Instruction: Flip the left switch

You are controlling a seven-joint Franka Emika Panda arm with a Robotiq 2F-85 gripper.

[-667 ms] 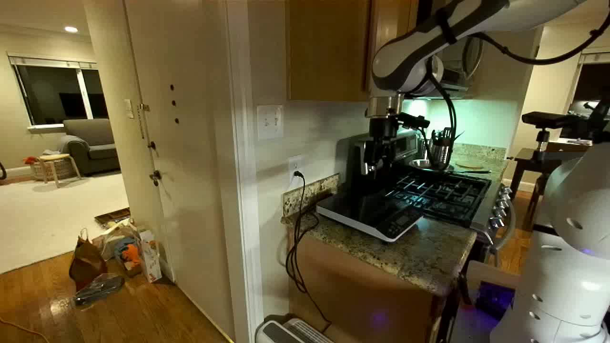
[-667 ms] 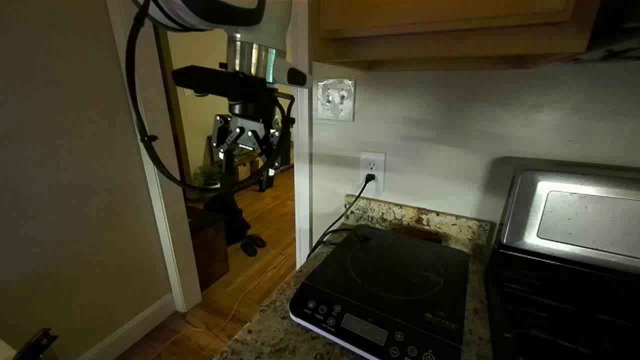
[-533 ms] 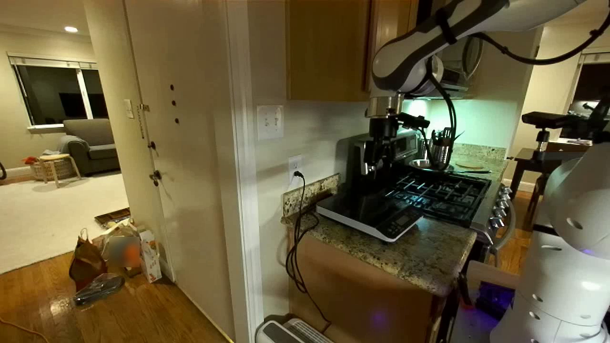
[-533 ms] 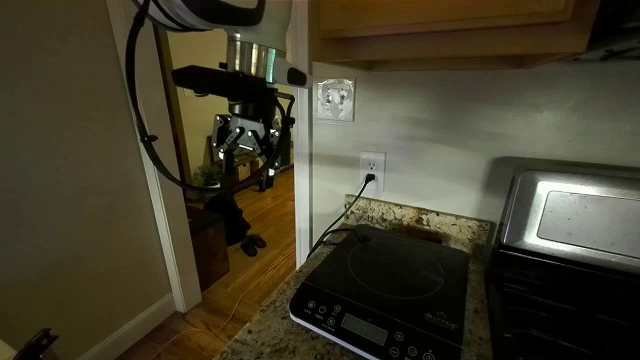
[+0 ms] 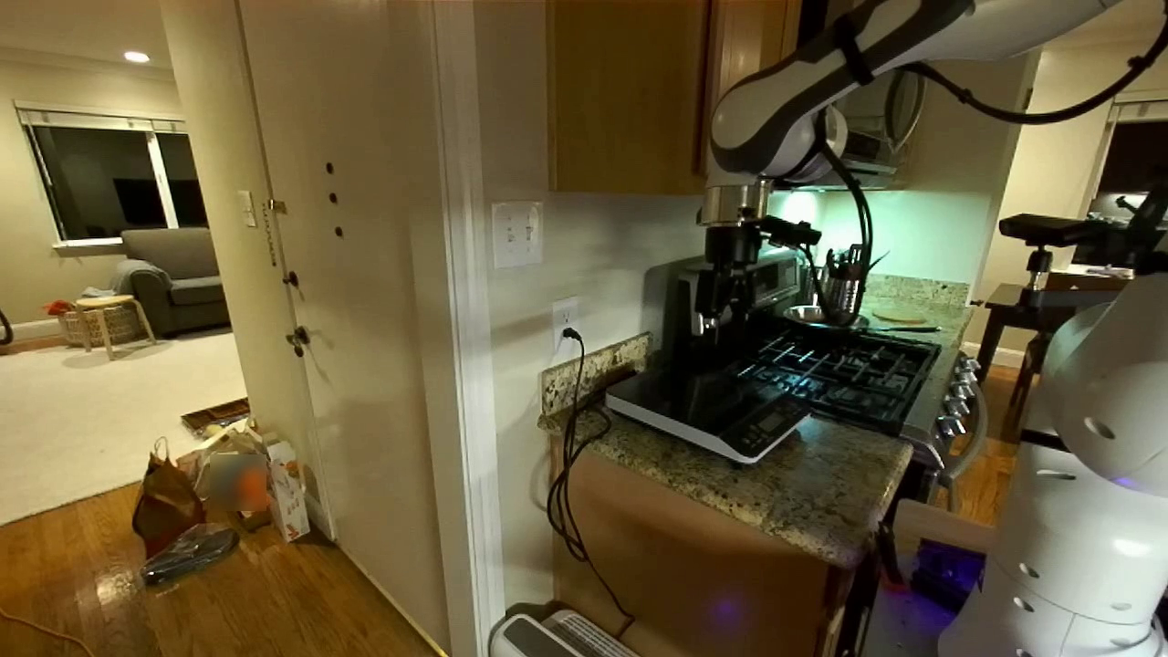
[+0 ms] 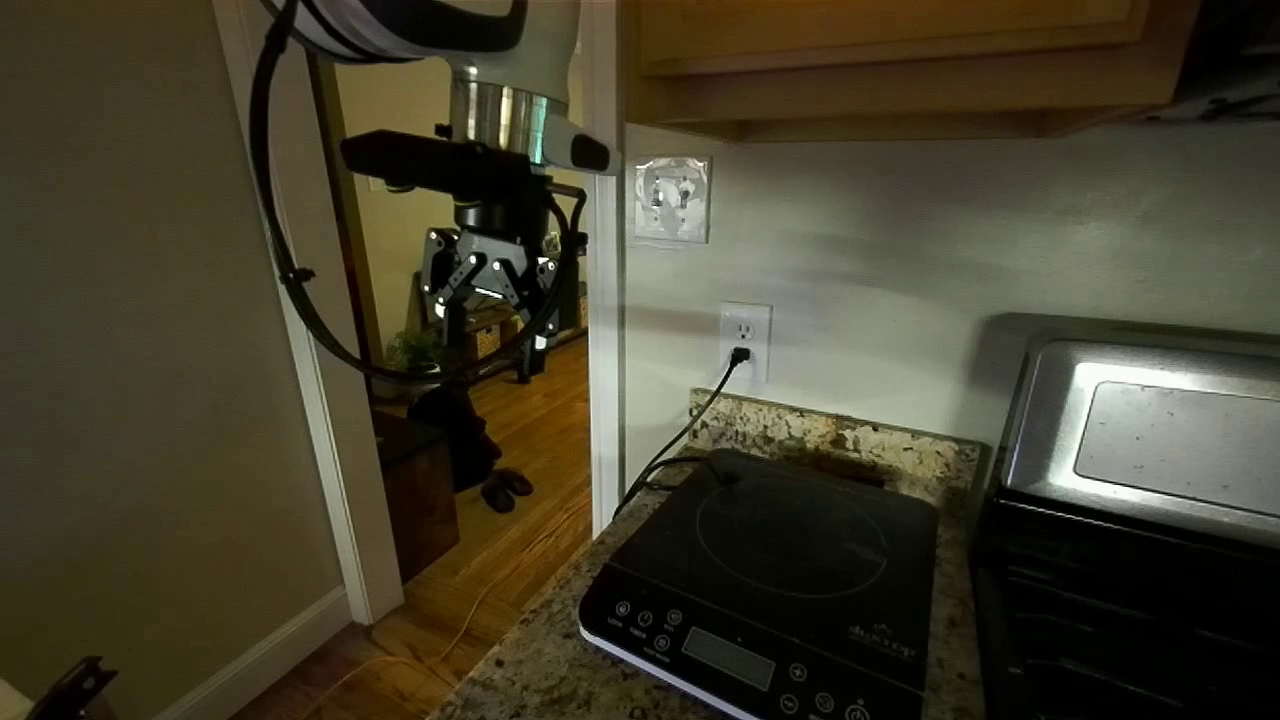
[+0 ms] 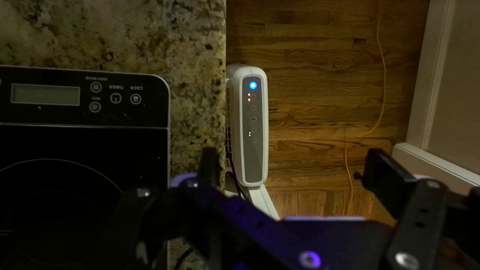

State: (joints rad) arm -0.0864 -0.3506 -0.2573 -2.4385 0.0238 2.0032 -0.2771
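The left switch [image 6: 657, 192] is the left toggle on a white wall plate [image 6: 671, 228]. It also shows in an exterior view [image 5: 510, 234], where it is small. The plate is on the wall beside the door frame, below the wooden cabinet. My gripper [image 6: 495, 345] points straight down and is open and empty. Its fingertips are spread wide apart in the wrist view [image 7: 294, 167], with counter edge and floor below. It hangs apart from the plate, with its fingers lower than the plate in both exterior views. The switch is out of view in the wrist view.
An outlet plate [image 6: 760, 318] with a black cord [image 6: 700, 412] is below the switch plate. A black induction cooktop [image 6: 790, 540] lies on the granite counter [image 6: 540, 620]. A wooden cabinet [image 6: 880, 40] overhangs the wall. A white appliance [image 7: 253, 157] stands on the floor.
The arm and gripper have shifted very slightly to the left in both exterior views. The gripper stays open. The switch plate looks the same.
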